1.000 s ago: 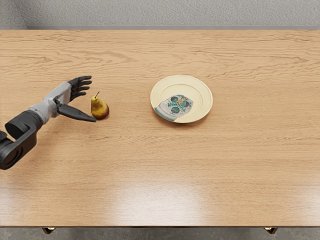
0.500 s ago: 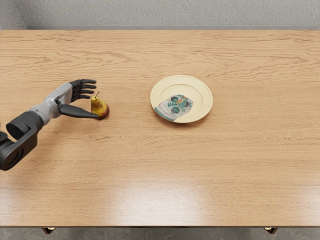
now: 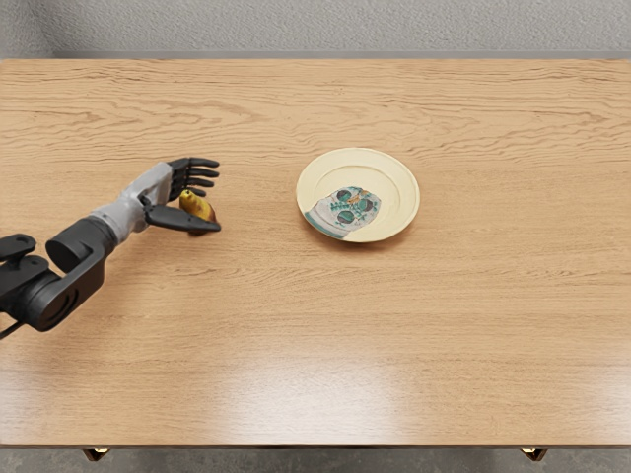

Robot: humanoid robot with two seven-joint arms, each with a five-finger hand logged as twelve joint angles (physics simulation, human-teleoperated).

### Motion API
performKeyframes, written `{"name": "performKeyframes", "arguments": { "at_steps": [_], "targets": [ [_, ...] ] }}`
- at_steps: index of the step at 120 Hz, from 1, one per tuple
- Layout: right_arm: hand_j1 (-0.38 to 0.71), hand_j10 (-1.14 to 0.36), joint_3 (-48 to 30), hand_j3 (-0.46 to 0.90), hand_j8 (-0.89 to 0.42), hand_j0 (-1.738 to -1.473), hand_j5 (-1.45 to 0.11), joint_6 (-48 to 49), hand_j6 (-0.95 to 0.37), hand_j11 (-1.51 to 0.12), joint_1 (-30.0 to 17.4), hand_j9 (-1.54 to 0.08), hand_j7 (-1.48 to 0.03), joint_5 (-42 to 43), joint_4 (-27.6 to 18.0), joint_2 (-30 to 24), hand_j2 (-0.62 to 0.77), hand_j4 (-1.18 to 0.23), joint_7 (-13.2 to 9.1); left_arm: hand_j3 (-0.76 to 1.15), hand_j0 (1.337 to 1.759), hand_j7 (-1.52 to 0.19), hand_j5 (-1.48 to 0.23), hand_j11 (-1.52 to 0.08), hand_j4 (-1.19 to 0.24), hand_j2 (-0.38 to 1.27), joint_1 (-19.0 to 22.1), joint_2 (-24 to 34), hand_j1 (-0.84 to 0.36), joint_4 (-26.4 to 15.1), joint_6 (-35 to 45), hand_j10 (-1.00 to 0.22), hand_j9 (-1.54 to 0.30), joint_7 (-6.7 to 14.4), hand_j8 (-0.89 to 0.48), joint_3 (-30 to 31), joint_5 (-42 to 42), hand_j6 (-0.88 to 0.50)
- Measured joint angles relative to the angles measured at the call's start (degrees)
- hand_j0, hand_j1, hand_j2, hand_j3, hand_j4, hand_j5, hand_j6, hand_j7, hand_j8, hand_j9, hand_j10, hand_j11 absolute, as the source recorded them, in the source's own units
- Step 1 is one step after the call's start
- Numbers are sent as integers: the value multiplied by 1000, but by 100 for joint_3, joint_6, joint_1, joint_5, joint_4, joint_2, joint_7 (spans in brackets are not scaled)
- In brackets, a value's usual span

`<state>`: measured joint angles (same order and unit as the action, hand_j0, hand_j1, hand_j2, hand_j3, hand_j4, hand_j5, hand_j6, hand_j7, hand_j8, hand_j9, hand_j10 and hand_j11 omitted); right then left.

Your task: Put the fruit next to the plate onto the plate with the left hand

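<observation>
A small yellow-red pear (image 3: pixel 198 207) lies on the wooden table (image 3: pixel 315 325), left of the cream plate (image 3: pixel 358 194) with a green and orange pattern. My left hand (image 3: pixel 212 200) comes in from the left and brackets the pear. Its dark fingers (image 3: pixel 200 173) reach over the pear's far side and hide the stem. The thumb (image 3: pixel 187 224) lies along the near side. The fingers are still stretched out, not curled around the fruit. A hand's width of bare table separates the pear from the plate's rim. The right arm is out of view.
The left forearm (image 3: pixel 69 261) slants in from the lower left edge, low over the table. A grey wall runs behind the table's far edge. Nothing else stands on the table.
My left hand has moved right, from beside the pear to around it, with fingers now over its top and the thumb in front. The pear has stayed in place.
</observation>
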<state>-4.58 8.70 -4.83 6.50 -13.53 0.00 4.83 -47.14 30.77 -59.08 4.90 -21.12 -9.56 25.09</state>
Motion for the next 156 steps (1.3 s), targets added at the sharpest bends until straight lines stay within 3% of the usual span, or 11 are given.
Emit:
{"name": "performKeyframes", "arguments": {
  "at_steps": [34, 66, 113, 156],
  "targets": [
    [-329, -17, 0, 0, -17, -1658, -22, 0, -17, -22, 0, -22, -22, 0, 0, 0, -4, -17, 0, 0, 1658, -534, -534, -534, -412, 85, 67, 25, -142, 27, -6, -389, -534, 7, -412, 5, 14, -412],
    [-329, -17, 0, 0, -17, -1658, -22, 0, -17, -22, 0, -22, -22, 0, 0, 0, -4, -17, 0, 0, 1658, -559, -559, -558, -431, 89, 55, -87, -165, 301, 409, -424, -558, 14, -431, 8, 101, -431],
    [-329, -17, -1, 0, -17, -1658, -22, 0, -17, -22, 0, -22, -22, 0, 0, 0, -4, -17, 0, 0, 1657, -689, -686, -701, -515, 144, 10, -327, -283, 427, 462, -505, -697, 141, -508, 181, 175, -513],
    [-329, -17, 0, 0, -17, -1658, -22, 0, -17, -22, 0, -22, -22, 0, 0, 0, -4, -17, 0, 0, 1655, -797, -794, -814, -613, 163, -58, -255, -318, 384, 377, -490, -802, 167, -434, 215, 185, -569]
  ]
}}
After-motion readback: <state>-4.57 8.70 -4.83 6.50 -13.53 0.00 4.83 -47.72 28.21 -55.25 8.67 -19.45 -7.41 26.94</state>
